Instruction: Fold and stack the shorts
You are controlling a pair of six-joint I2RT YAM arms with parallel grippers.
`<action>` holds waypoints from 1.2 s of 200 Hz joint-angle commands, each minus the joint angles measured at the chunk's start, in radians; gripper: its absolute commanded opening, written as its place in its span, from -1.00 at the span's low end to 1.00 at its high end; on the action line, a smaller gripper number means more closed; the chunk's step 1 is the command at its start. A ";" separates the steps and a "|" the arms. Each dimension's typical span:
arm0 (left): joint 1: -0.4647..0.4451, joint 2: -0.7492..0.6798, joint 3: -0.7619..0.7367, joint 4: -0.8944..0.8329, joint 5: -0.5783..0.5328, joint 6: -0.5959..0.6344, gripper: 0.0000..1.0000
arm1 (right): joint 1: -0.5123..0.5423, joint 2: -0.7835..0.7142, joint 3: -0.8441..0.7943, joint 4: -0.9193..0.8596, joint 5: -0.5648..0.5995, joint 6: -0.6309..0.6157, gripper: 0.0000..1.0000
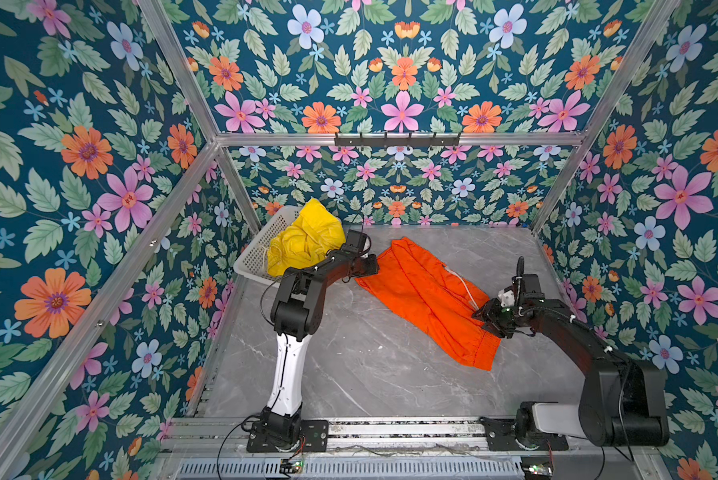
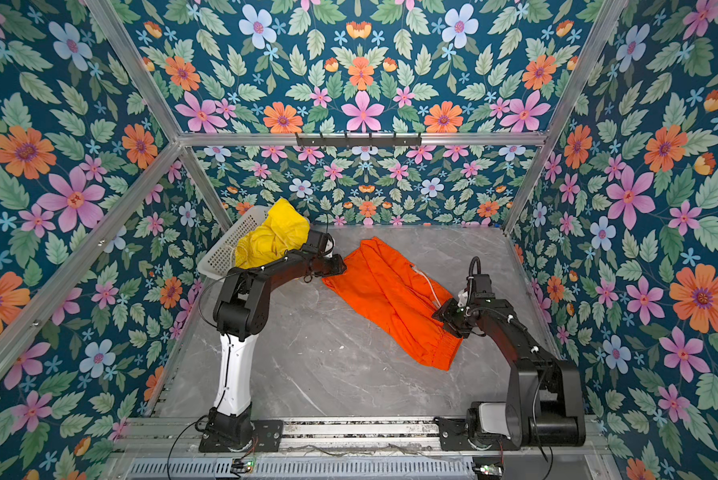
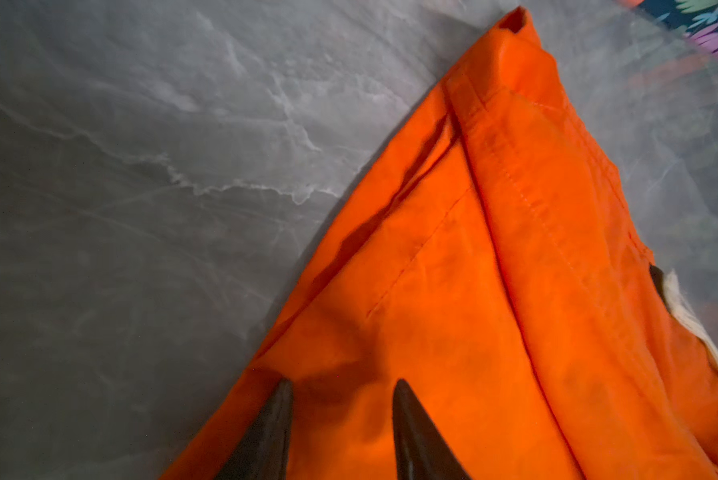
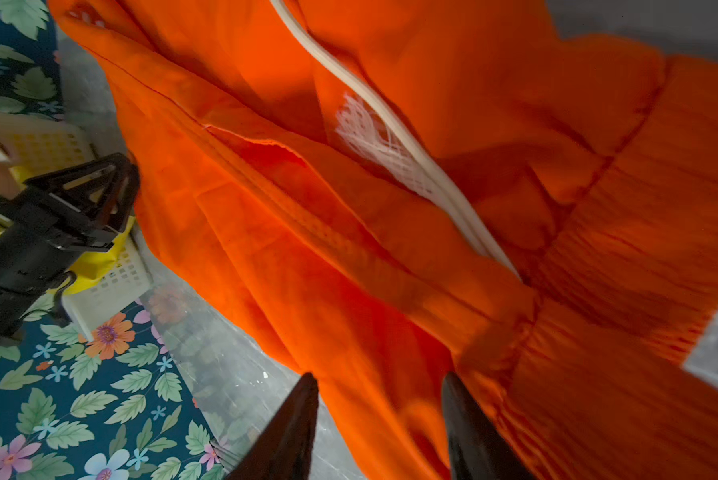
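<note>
Since the orange shorts (image 1: pixel 424 291) lie as one long narrow strip slanting across the worktop (image 1: pixel 370 382), I judge the first fold done, leg laid on leg. The waistband (image 1: pixel 477 349) is at the near right end and the leg hems at the far end, by the basket (image 1: pixel 254 253).

- Left pincer (image 3: pixel 343 399): over the hem-end corner. Its jaws are parted with the cloth lying flat under the tips, and I read it as closing to pinch it, with nothing gripped yet.
- Right pincer (image 4: pixel 380 395): at the waistband end, jaws likewise parted. The cloth edge runs between the tips, but the gap looks too wide for a grip on fabric this thin. I read it as released.
- Drawstring (image 1: pixel 461 282): trails loose on top of the strip (worth tucking in before the next fold, I think).
- Yellow shorts (image 1: pixel 303 241): heaped in the basket at the far left, crumpled and not folded.

Left to do, as I judge it:
- make the cross fold on the orange pair, hem to waistband;
- lift the yellow pair out, flatten it and fold it;
- stack one pair on the other.

That puts the task well under half done.

Writing: I can read none. Neither pair shows a brand, tag or print. The right wrist view shows only a patch of white mesh (image 4: pixel 370 137) beside the drawstring, and it is blank.
</note>
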 commanded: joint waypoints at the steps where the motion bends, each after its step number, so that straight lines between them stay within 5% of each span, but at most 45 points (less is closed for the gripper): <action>1: 0.000 -0.059 -0.119 -0.056 -0.046 -0.031 -0.14 | -0.001 0.072 0.026 0.008 0.048 -0.032 -0.02; 57: -0.006 -0.279 -0.487 -0.030 -0.111 -0.111 -0.18 | -0.024 0.155 0.122 0.033 0.046 -0.123 -0.02; 107: -0.006 -0.545 -0.690 -0.040 -0.128 -0.151 -0.16 | -0.154 -0.014 0.113 -0.023 -0.018 -0.165 0.04; 169: -0.017 -0.594 -0.521 -0.064 -0.085 -0.101 -0.06 | -0.217 0.029 0.101 -0.083 -0.042 -0.270 0.10; 240: -0.051 -0.411 -0.258 -0.031 0.136 0.296 -0.03 | -0.217 0.158 0.153 -0.075 0.015 -0.302 0.18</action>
